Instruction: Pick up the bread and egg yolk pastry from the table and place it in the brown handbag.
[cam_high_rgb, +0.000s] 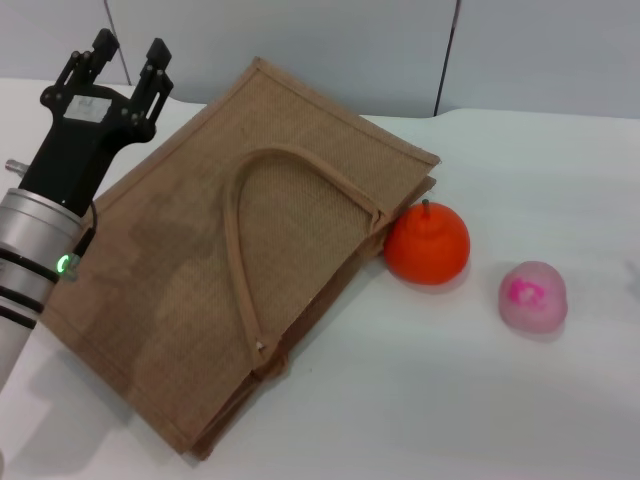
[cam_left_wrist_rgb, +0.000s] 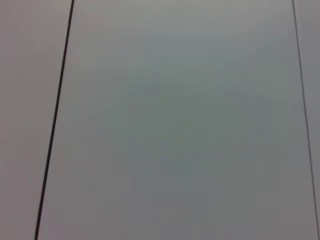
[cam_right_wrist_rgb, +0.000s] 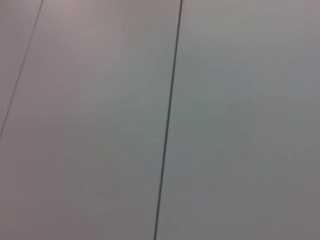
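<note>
Over the flat-lying brown handbag's (cam_high_rgb: 240, 270) far-left corner hangs the left pincer (cam_high_rgb: 125, 62), fingers parted and holding nothing, while the pink pastry (cam_high_rgb: 533, 295) sits far right on the desk (cam_high_rgb: 480, 400), so any grasp should close squarely and gently.

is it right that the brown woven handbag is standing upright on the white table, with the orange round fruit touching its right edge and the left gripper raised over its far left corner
Not quite. The head view shows the brown woven handbag lying flat on the white table, not upright. The rest holds: the orange round fruit touches its right edge, and the left gripper is raised over its far left corner.
</note>
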